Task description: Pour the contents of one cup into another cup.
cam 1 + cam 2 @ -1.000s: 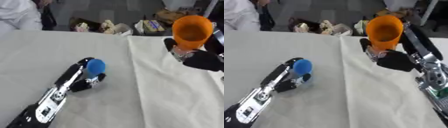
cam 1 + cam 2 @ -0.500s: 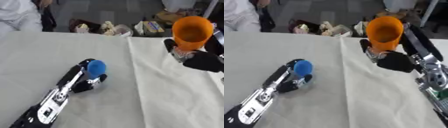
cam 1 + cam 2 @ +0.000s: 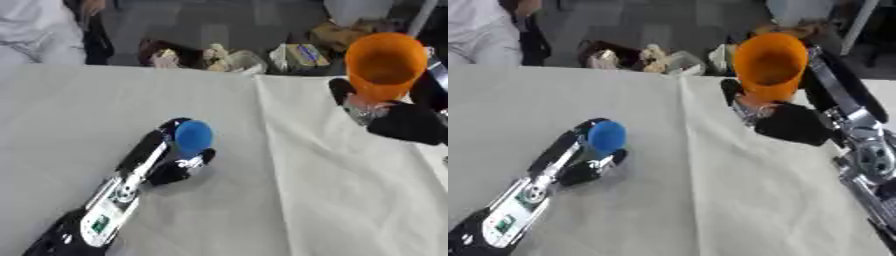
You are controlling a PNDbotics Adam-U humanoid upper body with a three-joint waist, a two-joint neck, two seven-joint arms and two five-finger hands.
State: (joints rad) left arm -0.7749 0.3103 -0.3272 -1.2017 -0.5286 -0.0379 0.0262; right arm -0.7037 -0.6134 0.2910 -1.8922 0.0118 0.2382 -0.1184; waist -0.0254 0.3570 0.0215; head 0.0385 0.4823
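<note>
R hand [image 3: 794,122], upper right of frame: fingers curled round base of orange cup [image 3: 770,65], holding it clear of the table [image 3: 332,200]. Cup sits directly above the hand, long axis roughly vertical but tipped so the mouth faces up and toward the camera; inside looks plain orange, contents cannot be told. R arm [image 3: 846,107] runs from the hand down the right edge of frame. L hand [image 3: 171,162], centre-left of frame: fingers wrapped round blue cup [image 3: 193,137], which shows only as a rounded blue shape at the top of the hand, on or just above the table; which way it opens cannot be told, nor what is in it. L arm [image 3: 105,212] runs from lower left corner diagonally up to the hand. The 2 cups are well apart, orange one upper right and higher, blue one left of centre. Table covered w/ white cloth [image 3: 79,110], a fold line running top to bottom between the hands. Clutter on floor beyond the far edge, indistinct.
</note>
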